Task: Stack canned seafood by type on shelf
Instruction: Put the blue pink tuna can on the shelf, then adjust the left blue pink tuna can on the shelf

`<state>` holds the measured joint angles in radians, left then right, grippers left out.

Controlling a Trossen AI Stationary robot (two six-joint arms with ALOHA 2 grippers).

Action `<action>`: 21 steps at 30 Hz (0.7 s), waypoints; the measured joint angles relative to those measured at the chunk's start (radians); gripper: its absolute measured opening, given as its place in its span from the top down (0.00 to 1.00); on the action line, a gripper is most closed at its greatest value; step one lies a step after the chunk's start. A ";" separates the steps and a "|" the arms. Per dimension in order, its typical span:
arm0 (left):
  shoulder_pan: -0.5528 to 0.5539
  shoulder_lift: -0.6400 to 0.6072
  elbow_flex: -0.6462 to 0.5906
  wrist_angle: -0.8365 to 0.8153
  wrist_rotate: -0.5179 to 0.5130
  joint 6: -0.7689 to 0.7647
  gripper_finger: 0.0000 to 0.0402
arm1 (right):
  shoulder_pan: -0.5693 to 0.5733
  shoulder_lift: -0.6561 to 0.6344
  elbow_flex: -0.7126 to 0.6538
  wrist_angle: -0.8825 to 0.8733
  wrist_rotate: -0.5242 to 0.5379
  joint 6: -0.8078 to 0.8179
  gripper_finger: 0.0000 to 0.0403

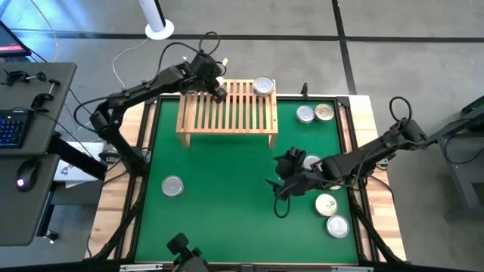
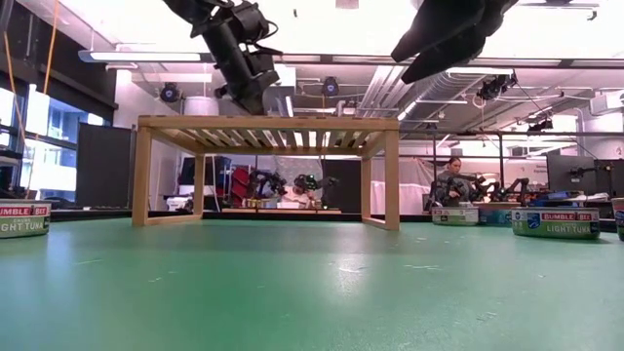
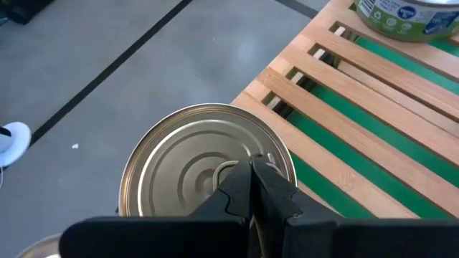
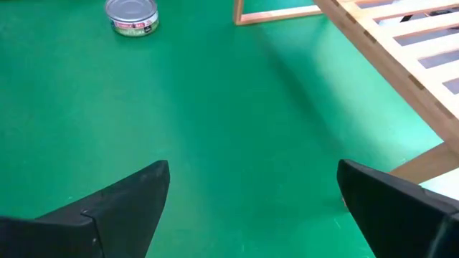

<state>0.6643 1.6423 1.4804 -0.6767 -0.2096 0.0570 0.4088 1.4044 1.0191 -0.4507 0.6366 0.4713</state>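
Note:
The light-wood shelf (image 1: 227, 113) stands at the far middle of the green mat. One silver tin (image 1: 263, 85) sits on its slatted top at the far right corner. My left gripper (image 3: 252, 179) hangs over the shelf's far left part (image 1: 219, 92), shut on a gold-lidded tin (image 3: 186, 165). My right gripper (image 4: 254, 193) hovers open over bare mat at the right middle (image 1: 278, 198), with nothing between its fingers. A lone tin (image 1: 172, 185) stands on the mat at the near left. My left gripper pinches the pull tab (image 3: 228, 170) on the gold tin's lid between its two shut fingers, slanting down from the table's left far side. The lid is tipped toward the wrist. The tin's underside is hidden, so I cannot tell whether it touches the shelf.
Two tins (image 1: 305, 114) (image 1: 324, 112) stand on the mat right of the shelf. Two more (image 1: 325, 204) (image 1: 336, 225) stand at the near right, and another (image 1: 312, 161) shows beside the right arm. Open mat lies in front of the shelf.

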 joint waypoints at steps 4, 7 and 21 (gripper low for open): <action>0.003 -0.007 0.000 -0.021 -0.015 0.000 1.00 | 0.002 0.000 0.000 0.000 -0.001 0.000 0.02; 0.002 -0.009 0.000 -0.024 -0.028 0.000 1.00 | 0.010 0.000 0.000 0.000 -0.001 0.000 0.02; 0.061 -0.150 -0.001 -0.096 -0.147 -0.036 1.00 | 0.037 0.000 0.000 0.003 0.018 0.002 0.02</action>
<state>0.7253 1.4920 1.4792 -0.7725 -0.3564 0.0212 0.4461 1.4044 1.0191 -0.4480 0.6544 0.4736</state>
